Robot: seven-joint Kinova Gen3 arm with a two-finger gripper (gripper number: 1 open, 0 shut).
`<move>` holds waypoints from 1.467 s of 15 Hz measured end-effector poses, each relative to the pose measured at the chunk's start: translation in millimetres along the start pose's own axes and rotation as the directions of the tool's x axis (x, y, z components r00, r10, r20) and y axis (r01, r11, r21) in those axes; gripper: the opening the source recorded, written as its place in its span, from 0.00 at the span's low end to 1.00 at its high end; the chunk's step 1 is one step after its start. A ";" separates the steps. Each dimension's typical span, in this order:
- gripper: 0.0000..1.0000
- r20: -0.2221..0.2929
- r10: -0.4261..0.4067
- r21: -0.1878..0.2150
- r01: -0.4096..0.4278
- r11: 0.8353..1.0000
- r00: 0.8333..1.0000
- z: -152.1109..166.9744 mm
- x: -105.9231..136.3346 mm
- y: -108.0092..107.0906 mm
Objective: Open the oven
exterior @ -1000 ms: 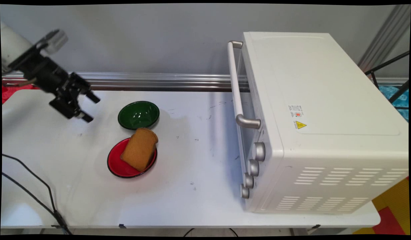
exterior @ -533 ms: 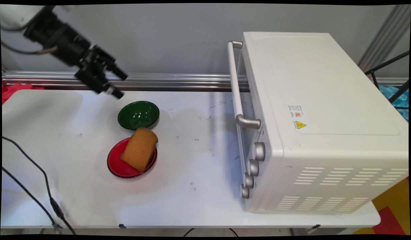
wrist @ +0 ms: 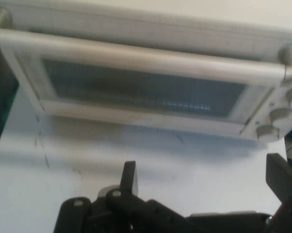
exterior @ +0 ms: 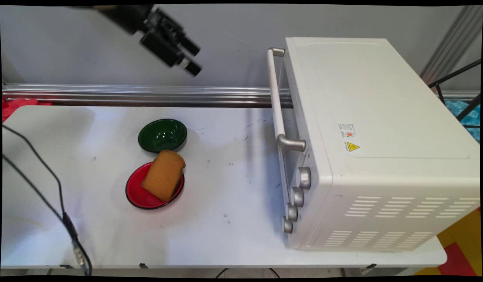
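1. Gripper (exterior: 188, 58) hangs high near the wall, fingers spread wide, holding nothing. It points at the toaster oven (exterior: 378, 141); your hand view is filled by the oven door (wrist: 141, 92) and its handle (wrist: 136, 56).
2. Bread slice (exterior: 163, 175) lies on the red plate (exterior: 137, 196), tilted over the rim, just beside the green bowl (exterior: 162, 135). Both are well apart from the gripper.
3. Risk, my judgement: the arm's cables (exterior: 37, 176) trail across the table (exterior: 225, 219); a wide swing could drag them into the plate and knock the bread off.
4. Risk: approaching the handle off-centre could make a fingertip hit the glass instead.
5. Change: a second ago the gripper was low at left beside the bowl; it has risen and moved right. Bread, plate, bowl and oven haven't shifted.
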 end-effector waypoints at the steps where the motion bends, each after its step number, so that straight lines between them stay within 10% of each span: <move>1: 1.00 -0.006 0.013 0.002 -0.013 1.000 1.000 1.6 12.1 -0.2; 9: 1.00 0.029 0.072 0.010 -0.072 0.997 0.997 14.3 57.1 -10.1; 10: 0.00 0.031 0.073 0.009 -0.073 0.997 0.997 15.7 60.1 -11.1; 22: 0.00 0.041 0.068 -0.034 -0.067 0.997 0.997 54.1 78.1 -18.8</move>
